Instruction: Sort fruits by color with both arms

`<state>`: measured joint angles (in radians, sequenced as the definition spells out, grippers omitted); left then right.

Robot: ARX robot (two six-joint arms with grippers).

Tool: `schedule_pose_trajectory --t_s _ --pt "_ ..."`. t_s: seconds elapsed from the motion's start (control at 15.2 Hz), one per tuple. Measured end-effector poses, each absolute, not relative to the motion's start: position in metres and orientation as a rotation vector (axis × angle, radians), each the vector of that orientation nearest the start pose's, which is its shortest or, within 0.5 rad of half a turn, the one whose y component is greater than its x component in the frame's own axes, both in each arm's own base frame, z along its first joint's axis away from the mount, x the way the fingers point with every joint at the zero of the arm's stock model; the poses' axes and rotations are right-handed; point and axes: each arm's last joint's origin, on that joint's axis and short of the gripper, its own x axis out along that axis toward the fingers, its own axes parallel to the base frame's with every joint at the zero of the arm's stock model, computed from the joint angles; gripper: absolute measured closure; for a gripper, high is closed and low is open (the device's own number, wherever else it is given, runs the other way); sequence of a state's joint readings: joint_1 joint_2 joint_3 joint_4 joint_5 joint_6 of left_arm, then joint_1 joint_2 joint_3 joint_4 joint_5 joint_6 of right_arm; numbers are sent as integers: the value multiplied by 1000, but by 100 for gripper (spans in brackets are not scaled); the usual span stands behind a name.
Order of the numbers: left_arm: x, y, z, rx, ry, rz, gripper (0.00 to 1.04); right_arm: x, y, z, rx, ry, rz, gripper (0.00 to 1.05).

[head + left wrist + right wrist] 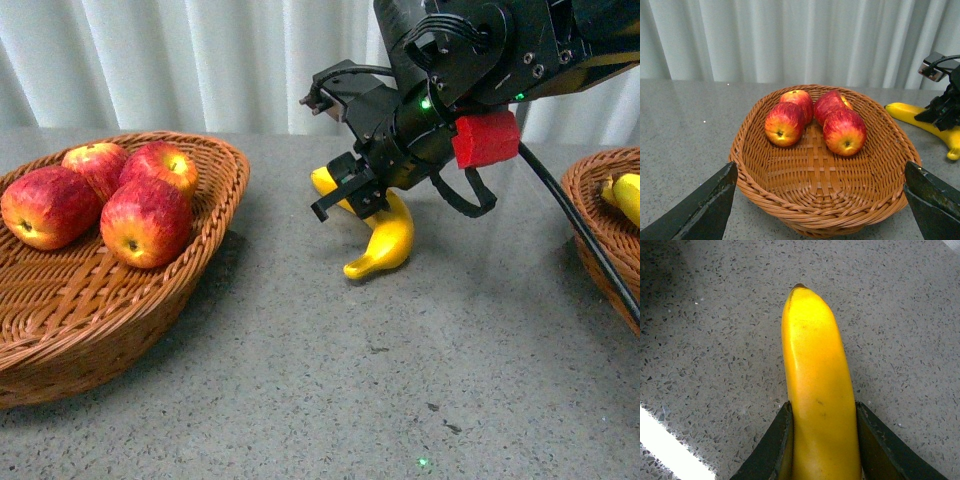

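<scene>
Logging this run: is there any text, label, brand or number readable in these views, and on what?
None readable.
The right gripper and its red part carry no lettering.
The banana, apples and left basket bear no stickers or labels.

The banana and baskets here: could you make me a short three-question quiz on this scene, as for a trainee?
1. True or false: the right gripper is around the banana.
2. How many apples lie in the left basket?
3. The left gripper is: A) holding an apple, B) open and empty.

Key: 1 true, its fingers flank the banana; 2 four; 3 B.
</scene>
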<state>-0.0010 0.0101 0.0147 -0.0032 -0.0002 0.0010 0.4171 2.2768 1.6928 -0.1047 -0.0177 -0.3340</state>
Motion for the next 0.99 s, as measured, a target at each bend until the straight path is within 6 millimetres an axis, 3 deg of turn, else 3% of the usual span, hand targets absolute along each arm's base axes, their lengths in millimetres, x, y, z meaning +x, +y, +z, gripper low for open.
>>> schedule_pose_trajectory --t_s 0.26,0.39,0.46,0.59,0.66,0.79,0.92,0.99 --pt "97 0 167 1 -1 -1 7 467 192 163 -387 581 522 75" --pt "97 0 167 1 -1 -1 7 474 166 188 -278 532 499 75" --pt "97 0 167 1 -1 -1 7 473 146 214 -209 465 492 75" --pt "97 0 167 1 -1 -1 7 448 84 279 -94 307 477 75" --pt "97 0 167 1 -1 -1 7 436 59 292 -83 277 462 75" --pt "97 0 167 1 -1 -1 7 410 1 289 -98 297 379 75" --pt "97 0 167 1 -1 -1 7 371 -64 255 -162 420 315 75" --pt "97 0 167 1 -1 -1 7 349 -81 247 -224 430 313 75"
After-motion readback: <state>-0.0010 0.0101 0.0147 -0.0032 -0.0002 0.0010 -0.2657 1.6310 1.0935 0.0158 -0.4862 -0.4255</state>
